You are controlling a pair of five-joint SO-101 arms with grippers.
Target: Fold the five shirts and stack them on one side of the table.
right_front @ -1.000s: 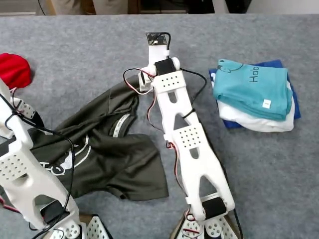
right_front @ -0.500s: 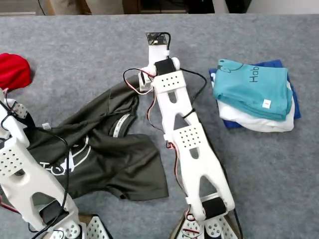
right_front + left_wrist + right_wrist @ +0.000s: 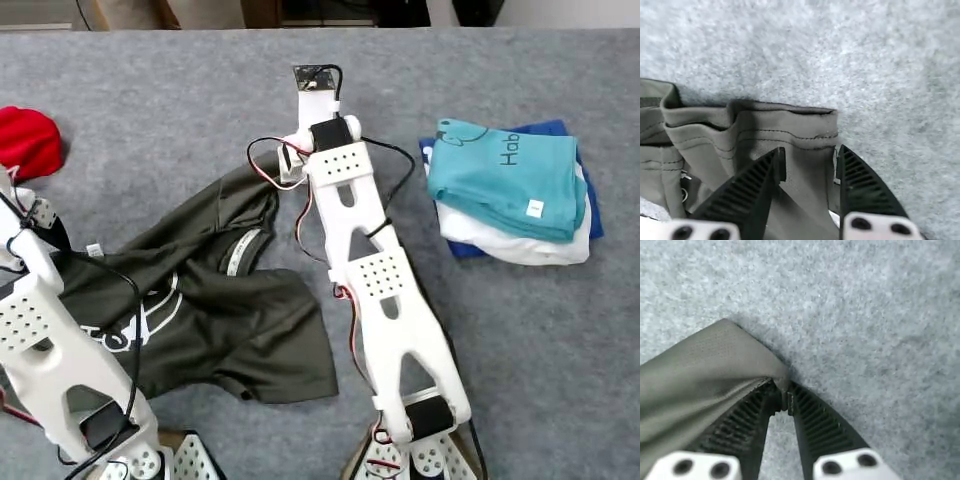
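Shirt (image 3: 210, 300) lies rumpled on the surface (image 3: 150, 120), well apart from the stack (image 3: 510, 195). Right jaws clamp its corner (image 3: 752, 357); left jaws stand apart over a hem (image 3: 790, 135). That thin pinch may slip under pull.

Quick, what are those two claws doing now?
Left gripper: open, over a hem of the dark olive cotton shirt.
Right gripper: shut on that shirt's edge.

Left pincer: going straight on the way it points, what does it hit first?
Likely the sleeve hem of the dark shirt, under the open left pincer; then bare table. Depth unclear.
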